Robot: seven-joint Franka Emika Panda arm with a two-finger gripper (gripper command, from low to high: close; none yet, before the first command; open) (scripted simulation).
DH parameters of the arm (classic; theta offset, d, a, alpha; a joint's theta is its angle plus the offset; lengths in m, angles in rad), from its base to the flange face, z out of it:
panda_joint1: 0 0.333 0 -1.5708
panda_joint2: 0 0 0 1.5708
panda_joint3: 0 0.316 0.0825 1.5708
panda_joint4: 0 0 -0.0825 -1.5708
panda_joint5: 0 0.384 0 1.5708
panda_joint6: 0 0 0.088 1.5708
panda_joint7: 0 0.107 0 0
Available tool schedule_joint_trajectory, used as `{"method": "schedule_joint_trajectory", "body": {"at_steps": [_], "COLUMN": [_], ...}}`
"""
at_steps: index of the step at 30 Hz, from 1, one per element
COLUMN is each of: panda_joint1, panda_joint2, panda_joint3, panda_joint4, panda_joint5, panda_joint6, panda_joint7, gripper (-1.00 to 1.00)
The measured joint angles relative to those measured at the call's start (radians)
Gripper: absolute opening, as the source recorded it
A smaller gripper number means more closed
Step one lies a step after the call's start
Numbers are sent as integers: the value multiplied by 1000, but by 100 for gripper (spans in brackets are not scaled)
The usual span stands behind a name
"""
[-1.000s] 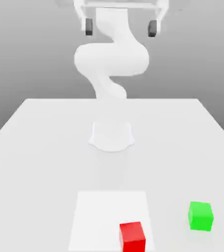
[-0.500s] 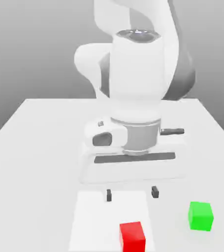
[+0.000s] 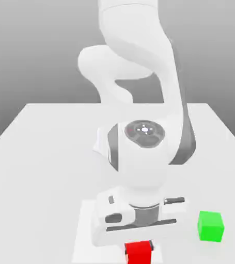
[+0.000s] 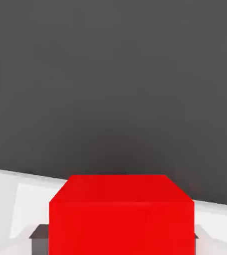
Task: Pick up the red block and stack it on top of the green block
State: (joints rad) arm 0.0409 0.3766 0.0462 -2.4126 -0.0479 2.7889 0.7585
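The two-finger gripper [image 4: 120,239] pinches the red cube-shaped block [image 4: 121,224] (pads against opposite sides), well apart from the green cube-shaped block [image 3: 210,226].

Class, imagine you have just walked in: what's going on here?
A robot arm has reached down over the table, and its gripper has its fingers on either side of the red block, apparently gripping it. The green block sits apart, toward the exterior view's right, with nothing on top of it. The stack is not yet made; the red block would presumably go there next.
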Motion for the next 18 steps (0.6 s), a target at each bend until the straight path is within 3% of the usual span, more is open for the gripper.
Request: {"method": "schedule_joint_trajectory", "body": {"at_steps": [4, 9, 14, 15, 18], "panda_joint1": [6, 136, 217, 229, 229], "panda_joint2": [-129, -241, -159, -124, -124], "panda_joint3": [23, 162, 190, 177, 177], "panda_joint4": [-23, -76, -88, -87, -87], "panda_joint5": [15, 7, -74, -94, -94], "panda_joint6": [-106, -168, -78, -47, -47], "panda_joint7": [-10, 13, 78, 93, 93], "gripper": [-100, -100, -100, 100, 100]}}
